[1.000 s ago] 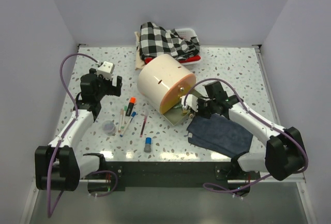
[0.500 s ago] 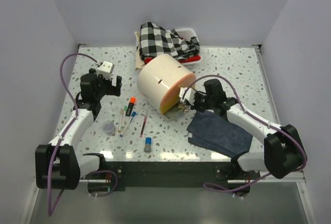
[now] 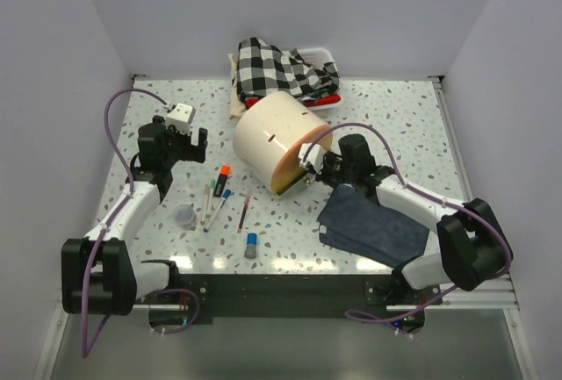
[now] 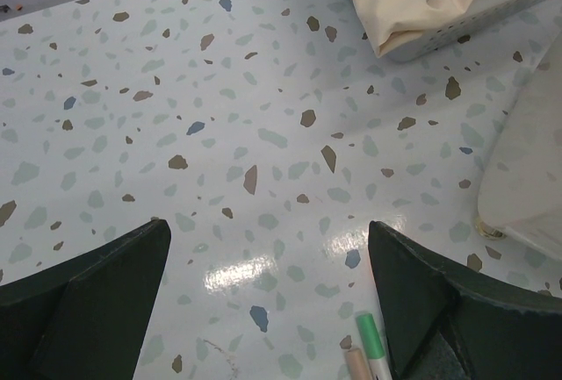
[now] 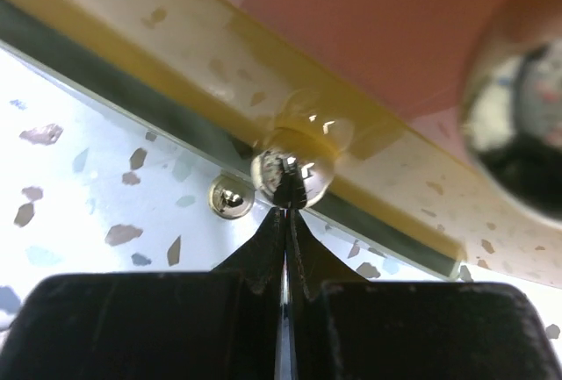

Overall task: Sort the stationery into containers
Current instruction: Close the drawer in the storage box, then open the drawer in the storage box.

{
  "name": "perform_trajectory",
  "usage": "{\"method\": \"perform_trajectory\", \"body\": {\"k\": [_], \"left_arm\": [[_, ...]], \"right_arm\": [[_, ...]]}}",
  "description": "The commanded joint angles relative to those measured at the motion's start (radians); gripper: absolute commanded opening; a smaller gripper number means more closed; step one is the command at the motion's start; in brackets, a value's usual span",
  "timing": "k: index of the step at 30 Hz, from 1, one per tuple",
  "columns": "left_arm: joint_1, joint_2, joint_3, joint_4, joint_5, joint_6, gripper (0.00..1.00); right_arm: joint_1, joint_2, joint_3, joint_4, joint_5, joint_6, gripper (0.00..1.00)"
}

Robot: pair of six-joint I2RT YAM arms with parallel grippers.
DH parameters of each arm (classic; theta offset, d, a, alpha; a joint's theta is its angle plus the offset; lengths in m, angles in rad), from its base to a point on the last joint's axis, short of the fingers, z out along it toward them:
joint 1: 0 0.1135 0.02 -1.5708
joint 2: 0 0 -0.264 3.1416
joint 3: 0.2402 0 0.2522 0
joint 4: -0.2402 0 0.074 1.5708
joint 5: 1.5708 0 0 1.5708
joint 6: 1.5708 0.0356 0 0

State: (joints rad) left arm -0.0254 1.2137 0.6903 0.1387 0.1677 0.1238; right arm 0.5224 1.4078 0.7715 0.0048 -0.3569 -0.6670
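Note:
The cream drum-shaped cabinet (image 3: 274, 132) lies on its side mid-table, its yellow-to-orange drawers (image 3: 296, 168) facing front right. My right gripper (image 3: 313, 168) is shut, its tips (image 5: 286, 207) touching the brass knob (image 5: 290, 174) of the yellow drawer (image 5: 263, 60). The stationery lies left of the cabinet: an orange-capped marker (image 3: 223, 175), thin pens (image 3: 211, 205), a dark red pencil (image 3: 244, 213), a blue-capped tube (image 3: 251, 244) and a clear round pot (image 3: 184, 215). My left gripper (image 3: 188, 146) is open and empty above bare table (image 4: 268, 257); green and beige pen tips (image 4: 371, 340) show near its right finger.
A dark blue cloth (image 3: 373, 226) lies under my right arm. A white tray with checked fabric (image 3: 281, 68) stands behind the cabinet; its corner shows in the left wrist view (image 4: 457, 22). A second small brass knob (image 5: 230, 197) sits below the yellow drawer.
My right gripper has moved left toward the cabinet, and the drawer that stuck out has slid most of the way in. The left arm has hardly moved.

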Motion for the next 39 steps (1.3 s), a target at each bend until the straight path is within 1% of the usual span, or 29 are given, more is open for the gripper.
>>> {"method": "perform_trajectory", "body": {"k": [1, 6, 8, 12, 13, 15, 16, 17, 18, 20, 21, 23, 24, 29, 33, 39], "left_arm": [[0.010, 0.007, 0.037, 0.035, 0.006, 0.007, 1.00], [0.010, 0.012, 0.043, 0.039, 0.012, 0.004, 1.00], [0.010, 0.010, 0.041, 0.041, 0.010, 0.004, 1.00], [0.010, 0.004, 0.020, 0.061, 0.012, -0.006, 1.00], [0.010, 0.003, 0.017, 0.062, 0.016, -0.009, 1.00], [0.010, 0.001, 0.018, 0.059, 0.021, -0.013, 1.00], [0.010, -0.002, 0.020, 0.056, 0.023, -0.015, 1.00], [0.010, -0.003, 0.020, 0.056, 0.021, -0.013, 1.00], [0.010, -0.005, 0.018, 0.056, 0.020, -0.013, 1.00], [0.010, -0.008, 0.012, 0.067, 0.023, -0.019, 1.00], [0.010, -0.009, 0.005, 0.071, 0.030, -0.024, 1.00], [0.008, -0.006, -0.003, 0.079, 0.039, -0.036, 1.00], [0.008, -0.003, -0.008, 0.081, 0.049, -0.039, 1.00], [0.005, 0.003, -0.012, 0.096, 0.050, -0.049, 1.00], [0.004, -0.006, -0.015, 0.090, 0.046, -0.046, 1.00], [0.005, -0.032, -0.034, 0.085, 0.029, -0.041, 1.00]], "right_arm": [[0.013, -0.024, -0.032, 0.173, 0.033, 0.073, 0.00], [0.022, -0.012, -0.020, 0.156, 0.055, 0.105, 0.00], [0.022, -0.024, -0.015, 0.133, 0.096, 0.124, 0.00], [0.022, -0.067, -0.021, 0.092, 0.116, 0.181, 0.01], [0.021, -0.075, -0.014, 0.072, 0.116, 0.193, 0.02], [0.021, -0.108, 0.026, -0.046, 0.145, 0.231, 0.04], [0.019, -0.122, 0.041, -0.096, 0.151, 0.248, 0.08], [0.021, -0.157, 0.054, -0.192, 0.163, 0.282, 0.11], [0.021, -0.179, 0.069, -0.228, 0.171, 0.300, 0.18], [0.021, -0.236, 0.074, -0.275, 0.159, 0.360, 0.27], [0.021, -0.286, 0.072, -0.275, 0.135, 0.381, 0.39], [0.021, -0.317, 0.068, -0.249, 0.118, 0.453, 0.48], [0.022, -0.320, 0.069, -0.241, 0.113, 0.475, 0.50], [0.021, -0.236, 0.126, -0.235, 0.098, 0.549, 0.50], [0.021, -0.201, 0.143, -0.201, 0.084, 0.557, 0.54], [0.021, -0.150, 0.175, -0.198, 0.069, 0.578, 0.57]]}}
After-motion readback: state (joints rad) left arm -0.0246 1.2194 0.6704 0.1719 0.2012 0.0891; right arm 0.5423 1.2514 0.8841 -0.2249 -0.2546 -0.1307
